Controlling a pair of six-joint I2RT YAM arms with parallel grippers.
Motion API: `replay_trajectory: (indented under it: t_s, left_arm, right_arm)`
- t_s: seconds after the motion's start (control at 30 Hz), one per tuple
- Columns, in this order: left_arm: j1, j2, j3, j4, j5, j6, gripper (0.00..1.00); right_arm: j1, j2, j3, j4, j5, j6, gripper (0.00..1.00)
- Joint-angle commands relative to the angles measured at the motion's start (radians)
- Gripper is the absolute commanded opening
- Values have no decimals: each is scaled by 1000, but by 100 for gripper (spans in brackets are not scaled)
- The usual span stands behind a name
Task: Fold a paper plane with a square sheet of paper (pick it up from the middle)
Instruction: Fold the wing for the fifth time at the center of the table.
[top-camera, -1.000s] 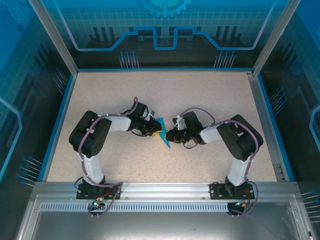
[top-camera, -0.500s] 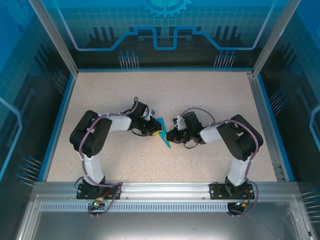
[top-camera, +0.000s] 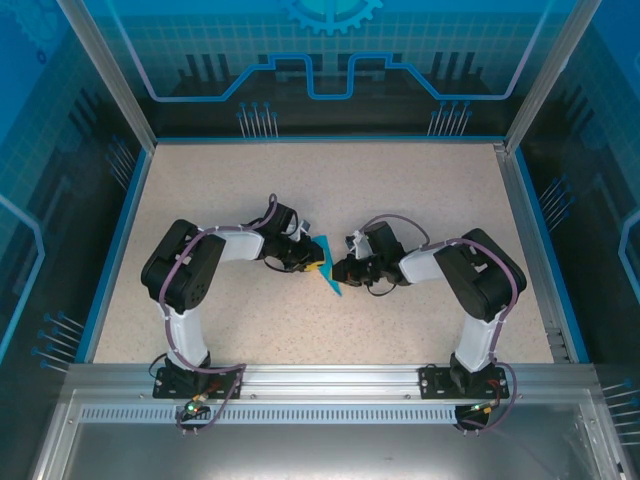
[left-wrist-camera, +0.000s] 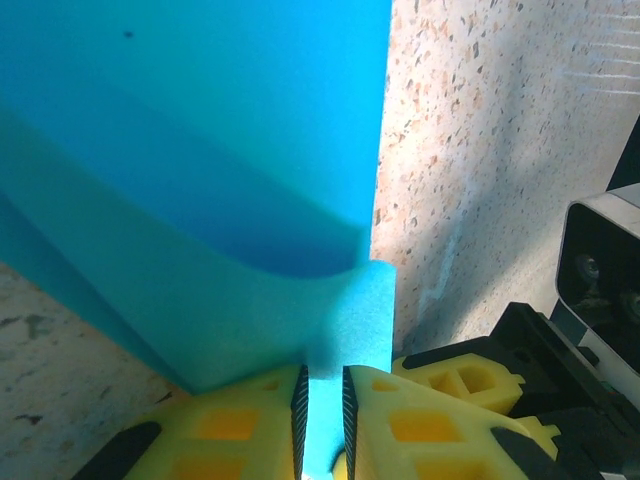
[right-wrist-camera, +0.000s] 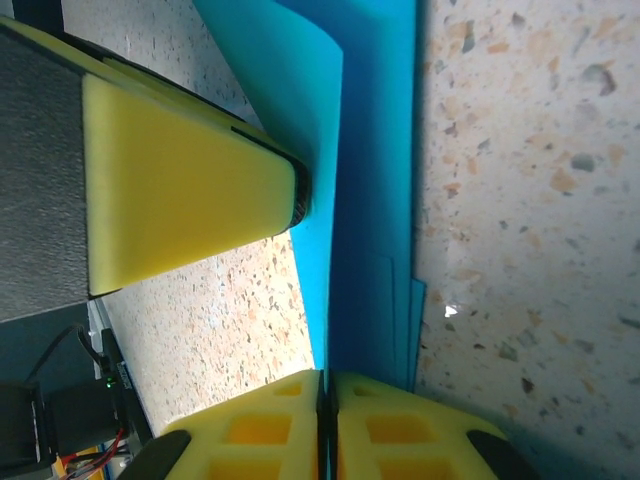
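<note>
One folded teal paper (top-camera: 331, 282) sits near the middle of the table (top-camera: 420, 190), between my two claws, its narrow point toward my bases. From the left wrist it shows as layered flaps with a curling lower edge. A narrow strip of it runs down between the yellow pads of my left claw (left-wrist-camera: 320, 392), which stands part open around that strip. My right claw (right-wrist-camera: 326, 388) has its pads pressed together on the paper's edge, where several layers stack. Both claws meet the paper from opposite sides, close to each other. In the right wrist view a pad (right-wrist-camera: 185, 195) of the left one lies against the sheet. Whether the paper rests on the speckled table or hangs just above it, I cannot tell.
</note>
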Motion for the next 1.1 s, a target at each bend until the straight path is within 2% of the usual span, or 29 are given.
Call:
replay_trajectory:
  t_s: [0.0, 0.23, 0.5, 0.67, 0.8, 0.93, 1.07]
  left_arm:
    - [-5, 23, 23, -42, -26, 36, 20]
    - [-5, 26, 22, -45, -31, 36, 20]
    - [-5, 26, 21, -47, -31, 37, 20]
    - [-5, 28, 21, -49, -33, 38, 20]
    - [-5, 29, 23, -53, -33, 39, 20]
    - [-5, 29, 23, -58, -31, 42, 20]
    - [-5, 30, 23, -57, -30, 42, 20]
  right_arm:
    - [-19, -34, -5, -111, -13, -23, 13]
    - [-18, -64, -30, -138, -30, -38, 14]
    - [-14, -16, -28, -166, -27, -44, 10]
    - [-12, -28, -18, -181, -20, -39, 12]
    - [-1, -136, 0, -267, 65, -69, 17]
    - [42, -221, 57, -418, 236, -125, 22]
    - [92, -216, 120, -446, 275, -143, 22]
